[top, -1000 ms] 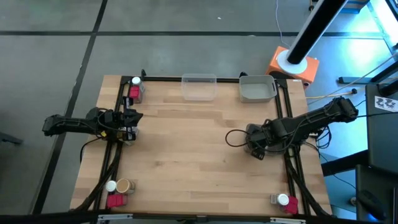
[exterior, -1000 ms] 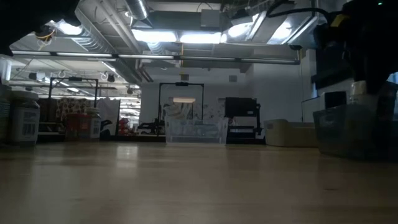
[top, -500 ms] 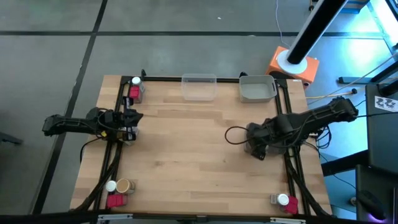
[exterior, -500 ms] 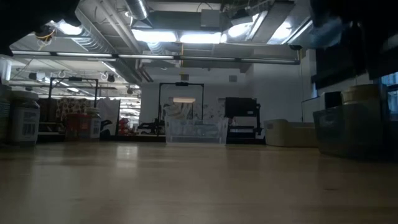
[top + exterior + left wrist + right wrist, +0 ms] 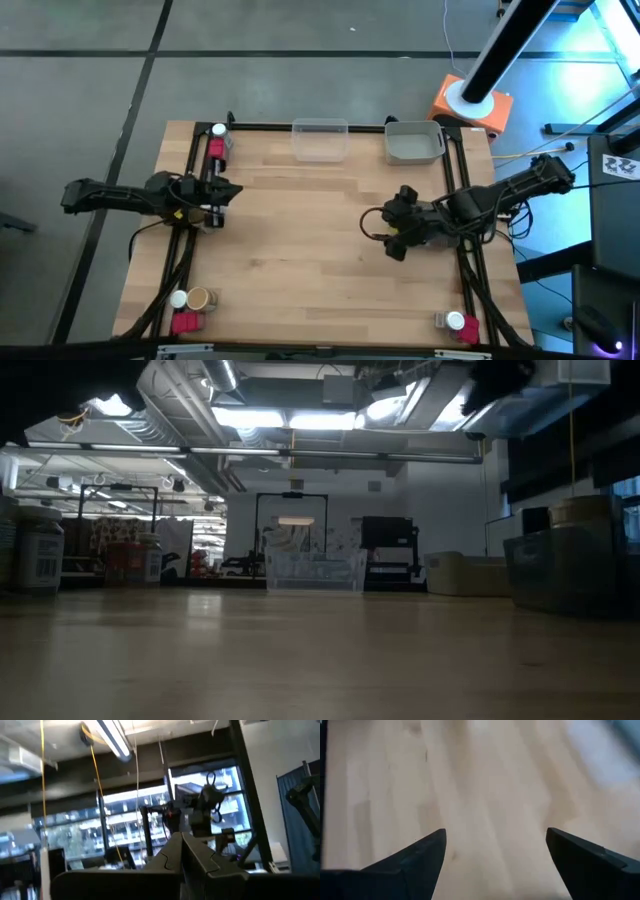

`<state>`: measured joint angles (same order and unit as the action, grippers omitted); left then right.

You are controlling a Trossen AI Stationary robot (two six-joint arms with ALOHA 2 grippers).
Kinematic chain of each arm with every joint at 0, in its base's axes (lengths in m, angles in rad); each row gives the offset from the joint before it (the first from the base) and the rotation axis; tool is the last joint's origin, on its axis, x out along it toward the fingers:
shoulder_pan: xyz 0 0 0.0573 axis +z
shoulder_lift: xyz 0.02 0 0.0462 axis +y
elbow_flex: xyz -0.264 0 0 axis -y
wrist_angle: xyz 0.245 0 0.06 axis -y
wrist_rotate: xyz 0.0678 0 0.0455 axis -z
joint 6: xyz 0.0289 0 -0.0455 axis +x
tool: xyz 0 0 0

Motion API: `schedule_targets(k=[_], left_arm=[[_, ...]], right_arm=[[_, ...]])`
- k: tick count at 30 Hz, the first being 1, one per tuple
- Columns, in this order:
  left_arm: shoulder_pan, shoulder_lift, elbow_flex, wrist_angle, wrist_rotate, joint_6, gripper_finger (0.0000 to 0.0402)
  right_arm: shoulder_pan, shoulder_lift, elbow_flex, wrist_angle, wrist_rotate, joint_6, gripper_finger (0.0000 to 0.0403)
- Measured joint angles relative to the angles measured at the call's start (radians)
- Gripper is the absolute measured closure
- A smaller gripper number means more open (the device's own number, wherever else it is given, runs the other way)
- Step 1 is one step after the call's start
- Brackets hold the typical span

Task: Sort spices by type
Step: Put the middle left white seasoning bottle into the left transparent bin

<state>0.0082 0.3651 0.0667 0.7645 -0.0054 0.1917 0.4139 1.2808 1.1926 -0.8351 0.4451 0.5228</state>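
The spices stand in three corner groups and midway along the left edge. At the far left are a white-lidded jar [image 5: 218, 130] and a red packet [image 5: 214, 149]. At the near left are a white-lidded jar [image 5: 178, 298], a tan jar [image 5: 199, 298] and a red packet [image 5: 186, 321]. At the near right is a white-lidded jar [image 5: 455, 321]. My left gripper [image 5: 228, 189] hovers shut by the left edge, its fingers [image 5: 183, 856] together and pointing up into the room. My right gripper [image 5: 393, 234] hangs open over bare wood right of centre, with nothing between its fingers [image 5: 422, 857].
A clear tray [image 5: 320, 139] and a grey tray [image 5: 414, 143] sit along the far edge. A black frame [image 5: 196, 160] runs along the table's left, far and right sides. The bare wooden middle [image 5: 310, 230] lies between the two arms.
My right gripper has risen and swung toward the table's middle. It has tipped from pointing steeply down to a shallower slant, and its dark bulk has left the low view's right side. It has stayed open.
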Motion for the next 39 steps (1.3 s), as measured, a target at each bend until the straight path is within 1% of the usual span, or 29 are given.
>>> schedule_targets(k=[4,7,10,14,18,22,26,31,36,39], left_arm=[[-0.001,0.107,0.057,-0.041,-0.025,-0.053,0.0402],[-0.016,0.187,0.11,-0.105,-0.075,-0.098,0.0402],[-0.041,0.254,0.169,-0.179,-0.149,-0.126,0.0402],[-0.062,0.309,0.286,-0.345,-0.253,-0.18,0.0402],[-0.08,0.354,0.43,-0.551,-0.319,-0.264,0.0402],[-0.103,0.425,0.571,-0.742,-0.385,-0.319,0.0402],[-0.118,0.49,0.707,-0.915,-0.405,-0.36,0.0402],[-0.137,0.56,0.855,-1.155,-0.427,-0.456,0.0401],[-0.158,0.628,0.966,-1.441,-0.436,-0.567,0.0402],[-0.164,0.659,1.002,-1.559,-0.444,-0.604,0.0402]], right_arm=[[0.007,-0.001,-0.059,0.158,0.082,-0.12,0.0061],[0.005,0.0,-0.114,0.275,0.089,-0.208,0.0061],[0.005,0.0,-0.163,0.365,0.108,-0.31,0.0061],[0.005,0.0,-0.206,0.473,0.157,-0.404,0.0061],[0.005,0.0,-0.252,0.56,0.154,-0.452,0.0061],[0.005,0.0,-0.294,0.556,0.121,-0.452,0.0061],[0.005,0.0,-0.32,0.556,0.124,-0.448,0.0061],[0.005,0.0,-0.323,0.56,0.185,-0.458,0.0061],[0.005,0.0,-0.323,0.559,0.191,-0.463,0.0061],[0.005,0.0,-0.323,0.567,0.215,-0.509,0.0061]])
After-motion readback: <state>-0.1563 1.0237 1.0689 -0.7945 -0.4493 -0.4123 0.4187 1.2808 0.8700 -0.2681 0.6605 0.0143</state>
